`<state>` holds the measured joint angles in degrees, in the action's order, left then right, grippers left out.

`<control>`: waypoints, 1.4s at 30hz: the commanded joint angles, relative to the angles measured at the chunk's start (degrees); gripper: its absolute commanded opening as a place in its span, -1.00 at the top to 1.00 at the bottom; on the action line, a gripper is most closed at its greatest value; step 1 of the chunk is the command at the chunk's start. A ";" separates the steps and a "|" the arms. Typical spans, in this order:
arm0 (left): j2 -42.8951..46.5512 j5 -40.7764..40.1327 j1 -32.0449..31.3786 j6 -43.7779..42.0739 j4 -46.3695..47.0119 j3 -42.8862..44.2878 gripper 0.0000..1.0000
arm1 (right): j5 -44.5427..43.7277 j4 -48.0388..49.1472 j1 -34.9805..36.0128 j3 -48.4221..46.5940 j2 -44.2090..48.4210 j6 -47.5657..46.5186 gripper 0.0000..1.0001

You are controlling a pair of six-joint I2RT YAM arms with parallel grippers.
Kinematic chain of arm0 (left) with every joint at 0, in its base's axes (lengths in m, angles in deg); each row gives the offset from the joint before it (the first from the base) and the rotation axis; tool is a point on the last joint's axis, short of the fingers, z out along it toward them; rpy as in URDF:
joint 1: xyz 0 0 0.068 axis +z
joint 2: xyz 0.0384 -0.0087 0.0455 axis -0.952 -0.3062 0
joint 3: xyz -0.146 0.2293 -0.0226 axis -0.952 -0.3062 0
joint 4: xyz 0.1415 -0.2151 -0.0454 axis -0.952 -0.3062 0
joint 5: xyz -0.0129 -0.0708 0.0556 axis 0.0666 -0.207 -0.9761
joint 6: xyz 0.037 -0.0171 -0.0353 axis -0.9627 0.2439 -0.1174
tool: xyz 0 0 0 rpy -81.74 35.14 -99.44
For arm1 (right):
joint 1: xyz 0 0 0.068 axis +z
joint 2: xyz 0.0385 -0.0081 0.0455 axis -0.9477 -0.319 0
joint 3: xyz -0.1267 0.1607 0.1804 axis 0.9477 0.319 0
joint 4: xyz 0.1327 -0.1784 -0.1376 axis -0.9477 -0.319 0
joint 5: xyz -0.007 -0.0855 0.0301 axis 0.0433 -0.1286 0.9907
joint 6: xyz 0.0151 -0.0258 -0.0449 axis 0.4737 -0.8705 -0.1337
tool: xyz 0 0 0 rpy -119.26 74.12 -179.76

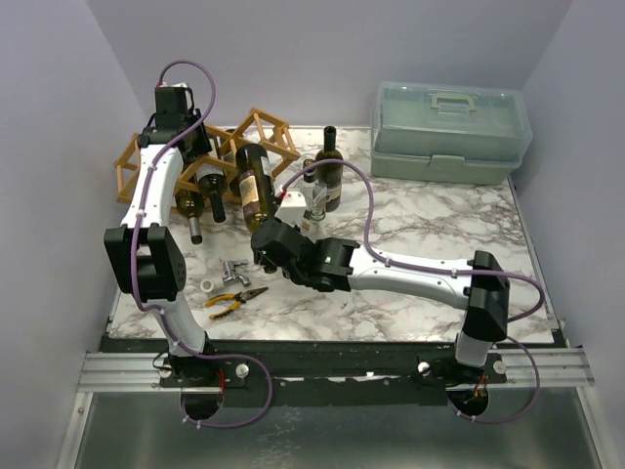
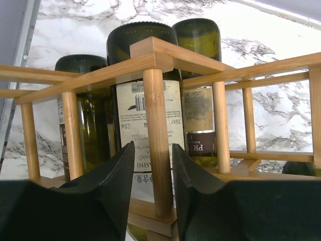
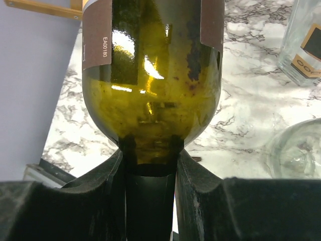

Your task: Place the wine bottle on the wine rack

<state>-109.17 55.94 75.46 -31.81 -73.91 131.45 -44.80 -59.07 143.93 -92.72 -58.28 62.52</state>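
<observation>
The wooden wine rack (image 1: 262, 132) stands at the back left. My left gripper (image 1: 168, 125) is on its far side; in the left wrist view its jaws (image 2: 153, 145) are closed in around an upright stick (image 2: 156, 110) of the rack. My right gripper (image 1: 266, 239) is shut on the neck of a green wine bottle (image 1: 256, 181), whose base is at the front of the rack. The right wrist view shows the bottle's shoulder (image 3: 150, 75) just past my gripper (image 3: 149, 153). Three more bottles (image 1: 189, 200) lie in the rack to the left.
A dark bottle (image 1: 329, 168) and a clear bottle (image 1: 312, 200) stand right of the rack. A translucent toolbox (image 1: 451, 132) sits at the back right. Pliers (image 1: 234, 298), a metal fitting (image 1: 232, 270) and a white ring (image 1: 209, 285) lie front left.
</observation>
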 commanded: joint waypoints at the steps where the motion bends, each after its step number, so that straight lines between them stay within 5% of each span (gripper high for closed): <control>1: -0.61 0.32 0.32 -2.22 0.94 1.40 0.34 | -6.30 -3.44 0.78 -6.61 -3.32 2.70 0.99; 8: -1.71 -1.75 0.31 -6.00 0.61 0.15 0.73 | -8.32 -2.54 0.73 -4.48 -3.48 1.90 0.99; 17: -1.03 -2.63 0.31 -6.15 0.48 -0.88 1.00 | -7.88 -3.56 0.74 -6.11 -7.42 0.63 0.99; 42: -0.97 -3.79 0.31 -9.68 -0.29 -1.84 1.00 | -11.44 -16.84 -2.52 -17.68 -18.32 5.90 0.99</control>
<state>-109.23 55.30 75.15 -38.35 -72.38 131.29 -49.87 -75.72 142.31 -107.43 -76.29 66.92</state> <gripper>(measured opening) 0.161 0.355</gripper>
